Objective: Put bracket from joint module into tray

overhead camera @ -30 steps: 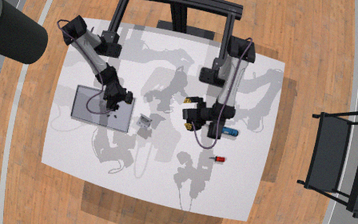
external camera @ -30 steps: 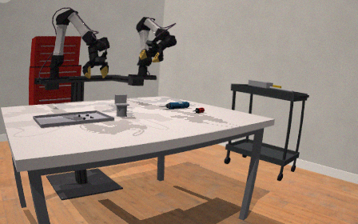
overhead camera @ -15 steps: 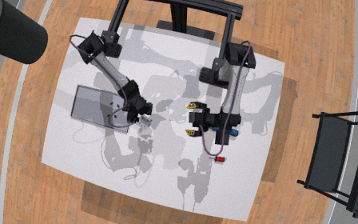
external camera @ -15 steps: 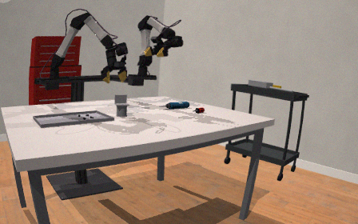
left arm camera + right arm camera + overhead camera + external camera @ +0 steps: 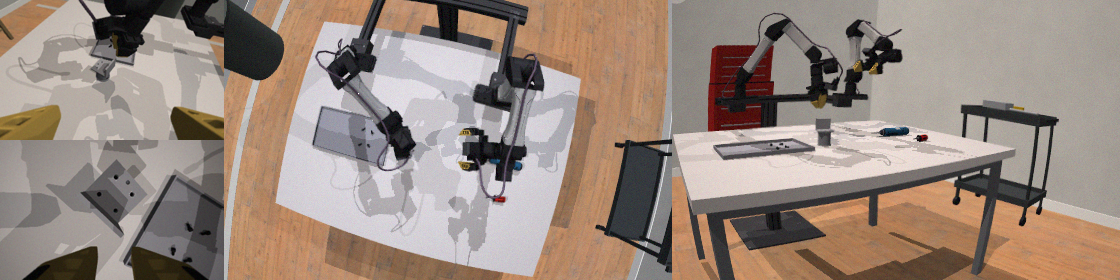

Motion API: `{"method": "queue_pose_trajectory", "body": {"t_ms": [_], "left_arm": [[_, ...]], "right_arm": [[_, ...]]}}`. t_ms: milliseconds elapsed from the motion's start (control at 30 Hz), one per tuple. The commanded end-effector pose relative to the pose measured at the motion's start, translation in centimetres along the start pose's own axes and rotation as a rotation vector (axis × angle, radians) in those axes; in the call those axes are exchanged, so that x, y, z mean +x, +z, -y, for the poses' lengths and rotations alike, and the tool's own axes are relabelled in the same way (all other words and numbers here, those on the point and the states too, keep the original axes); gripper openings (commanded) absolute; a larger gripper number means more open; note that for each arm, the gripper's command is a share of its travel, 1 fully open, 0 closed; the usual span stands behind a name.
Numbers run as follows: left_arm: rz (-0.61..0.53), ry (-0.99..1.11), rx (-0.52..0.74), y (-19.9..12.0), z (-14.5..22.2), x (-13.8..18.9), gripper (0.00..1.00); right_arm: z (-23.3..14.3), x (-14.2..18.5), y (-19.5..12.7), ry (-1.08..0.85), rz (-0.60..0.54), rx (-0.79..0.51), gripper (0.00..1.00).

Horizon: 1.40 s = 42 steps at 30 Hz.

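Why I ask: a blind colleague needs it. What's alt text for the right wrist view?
From above, a grey bracket with holes sits left of a grey tray holding four small dark parts; the right gripper, jaws partly open and empty, shows at the bottom.

Right arm shifted from tray to bracket

Over the past second the right gripper (image 5: 403, 147) (image 5: 818, 101) (image 5: 116, 52) (image 5: 114, 252) moved off the tray (image 5: 318, 126) (image 5: 767, 153) (image 5: 101, 57) (image 5: 151, 219), dropped and turned downward; from the top it now hides the bracket (image 5: 823, 123) (image 5: 101, 67) (image 5: 114, 193), visible one second ago. Left arm's wrist shifted slightly, covering more of the blue tool (image 5: 517, 166) (image 5: 894, 131) in top view
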State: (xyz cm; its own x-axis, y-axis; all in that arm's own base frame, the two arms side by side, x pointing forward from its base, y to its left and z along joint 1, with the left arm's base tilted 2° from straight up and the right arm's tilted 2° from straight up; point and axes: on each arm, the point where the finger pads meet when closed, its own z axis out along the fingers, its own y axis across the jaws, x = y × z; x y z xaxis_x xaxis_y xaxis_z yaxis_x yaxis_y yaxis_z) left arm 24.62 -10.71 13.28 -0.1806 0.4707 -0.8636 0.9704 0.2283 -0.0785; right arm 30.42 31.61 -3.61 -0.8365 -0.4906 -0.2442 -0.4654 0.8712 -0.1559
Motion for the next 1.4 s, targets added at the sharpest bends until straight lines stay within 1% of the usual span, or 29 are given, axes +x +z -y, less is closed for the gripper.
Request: {"method": "queue_pose_trajectory", "body": {"t_ms": [0,267,367,433,500,700,800,933,1000,1067,1167,1200,1300,1367], "left_arm": [[0.005,-0.033,0.004,0.1,0.1,0.4,1.0],[0.002,-0.09,-0.008,0.4,-0.2,1.8,1.0],[0.013,-0.112,-0.01,0.5,-0.2,2.0,1.0],[0.013,-0.112,-0.01,0.5,-0.2,2.0,1.0],[0.02,-0.134,-0.011,0.6,-0.3,2.3,1.0],[0.033,-0.176,-0.017,0.7,-0.4,2.7,1.0],[0.038,-0.169,-0.025,0.6,-0.6,2.4,1.0],[0.039,-0.171,-0.025,0.6,-0.6,2.4,1.0],[0.039,-0.171,-0.025,0.6,-0.6,2.4,1.0],[0.039,-0.171,-0.025,0.6,-0.6,2.4,1.0],[0.039,-0.171,-0.025,0.6,-0.6,2.4,1.0],[0.039,-0.171,-0.025,0.6,-0.6,2.4,1.0],[0.039,-0.171,-0.025,0.6,-0.6,2.4,1.0],[0.039,-0.171,-0.025,0.6,-0.6,2.4,1.0]], "right_arm": [[-0.6,-0.3,0.1,-0.247,-0.087,-0.046,0.3],[-1.0,-0.6,1.8,-0.609,-0.179,-0.159,0.3],[-1.1,-0.7,2.2,-0.692,-0.194,-0.193,0.3],[-1.1,-0.7,2.2,-0.692,-0.194,-0.193,0.3],[-1.1,-0.8,2.5,-0.742,-0.201,-0.214,0.3],[-1.2,-1.7,3.4,-0.761,-0.181,-0.22,0.3],[-1.2,-0.7,4.3,-0.758,-0.21,-0.216,0.3],[-1.7,-0.4,6.6,-0.758,-0.199,-0.215,0.25],[-1.7,-0.4,6.6,-0.758,-0.199,-0.215,0.25],[-2.1,-1.0,7.3,-0.754,-0.185,-0.223,0.2],[-2.1,-1.1,7.9,-0.761,-0.198,-0.224,0.21],[-2.1,-1.4,7.5,-0.759,-0.182,-0.223,0.21],[-1.8,-1.7,6.0,-0.756,-0.149,-0.22,0.12],[-1.8,-1.7,5.9,-0.754,-0.148,-0.22,0.07]]}}
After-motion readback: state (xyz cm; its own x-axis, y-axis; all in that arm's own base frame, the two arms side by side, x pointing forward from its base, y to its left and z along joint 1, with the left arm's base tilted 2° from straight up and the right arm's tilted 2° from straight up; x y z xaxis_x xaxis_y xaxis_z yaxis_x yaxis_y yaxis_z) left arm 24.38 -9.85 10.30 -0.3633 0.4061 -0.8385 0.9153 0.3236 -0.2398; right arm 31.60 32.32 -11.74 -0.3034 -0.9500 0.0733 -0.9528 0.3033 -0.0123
